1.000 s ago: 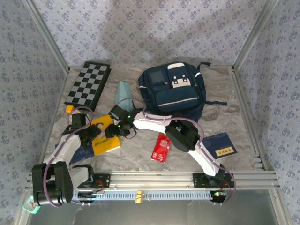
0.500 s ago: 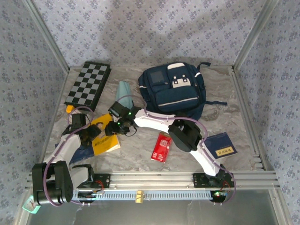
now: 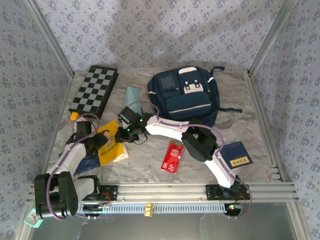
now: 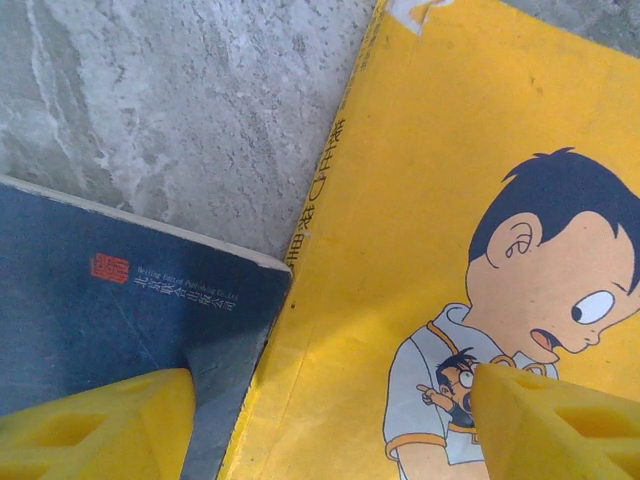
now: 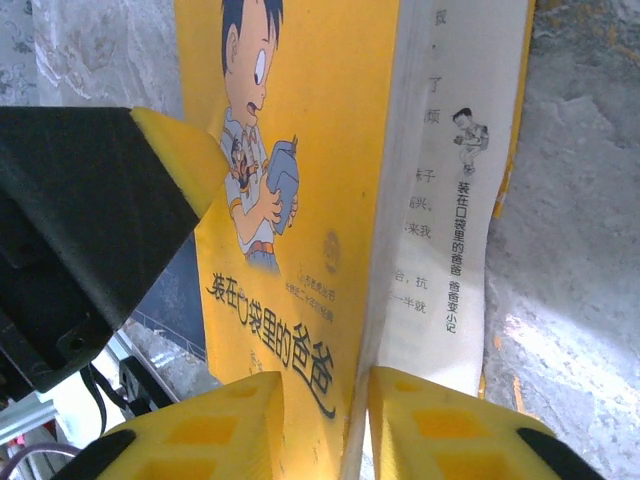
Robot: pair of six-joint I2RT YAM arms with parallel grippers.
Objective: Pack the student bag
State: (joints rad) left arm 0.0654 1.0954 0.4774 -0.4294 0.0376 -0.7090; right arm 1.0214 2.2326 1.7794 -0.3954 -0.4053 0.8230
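Note:
The student bag (image 3: 185, 97), navy with pale pocket patches, lies flat at the back middle of the table. A yellow cartoon book (image 3: 111, 145) lies front left, well clear of the bag. My right gripper (image 3: 125, 134) is at the book's right edge. In the right wrist view it (image 5: 325, 420) is closing on the raised yellow cover (image 5: 290, 250), with white printed pages (image 5: 445, 200) showing beside it. My left gripper (image 4: 330, 430) stands open low over the book's left side. One fingertip (image 4: 100, 425) is over a dark blue book (image 4: 110, 300), the other (image 4: 560, 420) over the yellow cover (image 4: 400, 200).
A chessboard (image 3: 94, 90) lies at the back left, a pale teal item (image 3: 131, 97) beside the bag. A red packet (image 3: 171, 157) and a navy booklet (image 3: 236, 156) lie front right. A small orange thing (image 3: 74, 116) sits near the left wall.
My right gripper has narrowed its jaws onto the yellow book's cover edge and risen slightly. The left arm has stayed where it was.

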